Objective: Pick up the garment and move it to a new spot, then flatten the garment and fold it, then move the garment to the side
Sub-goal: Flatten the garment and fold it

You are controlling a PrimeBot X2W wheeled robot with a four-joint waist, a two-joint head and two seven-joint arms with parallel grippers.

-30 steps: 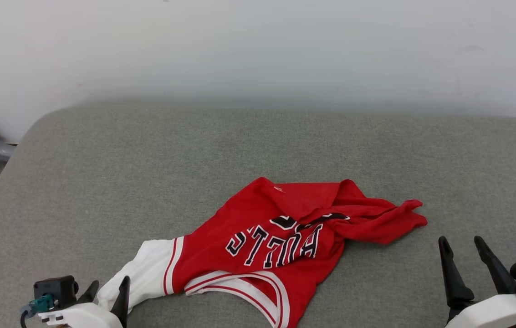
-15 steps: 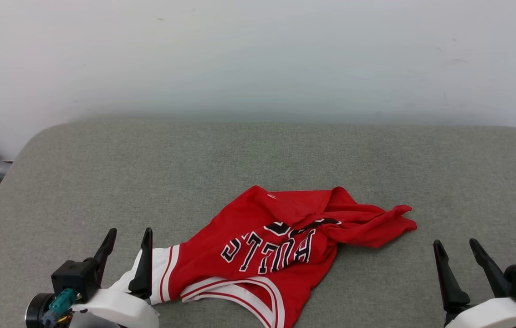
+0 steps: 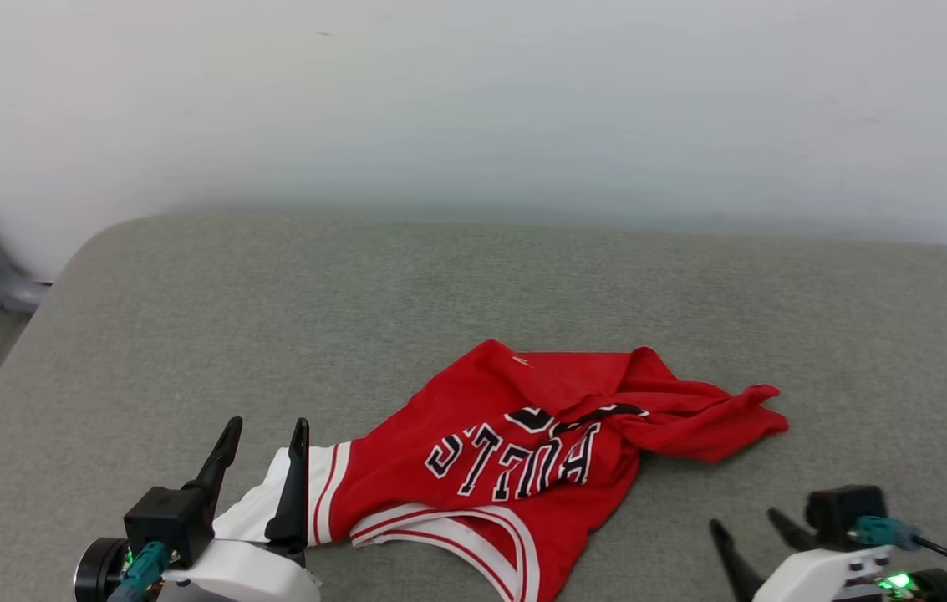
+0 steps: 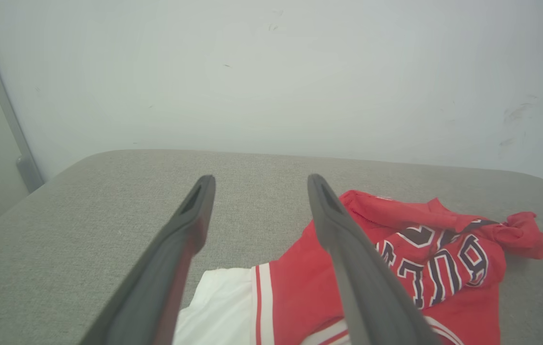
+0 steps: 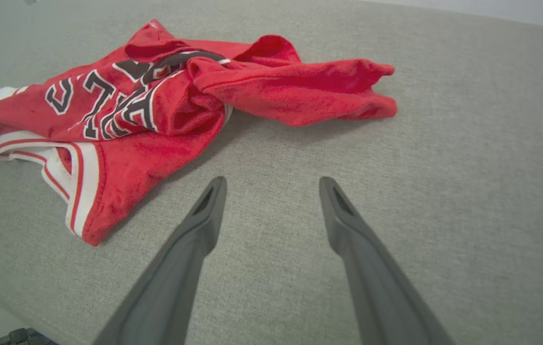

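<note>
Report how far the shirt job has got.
Done: nothing visible; the garment lies crumpled on the grey surface, unheld. In hand: the left gripper is open by the white sleeve; the right gripper is open, apart from it. Left: pick up, move, flatten, fold, set aside.

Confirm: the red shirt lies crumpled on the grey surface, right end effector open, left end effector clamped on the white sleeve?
Not clamped. The left wrist view shows the left end effector open, its fingers spread, with the white sleeve lying loose beneath them. The rest is right.
</note>
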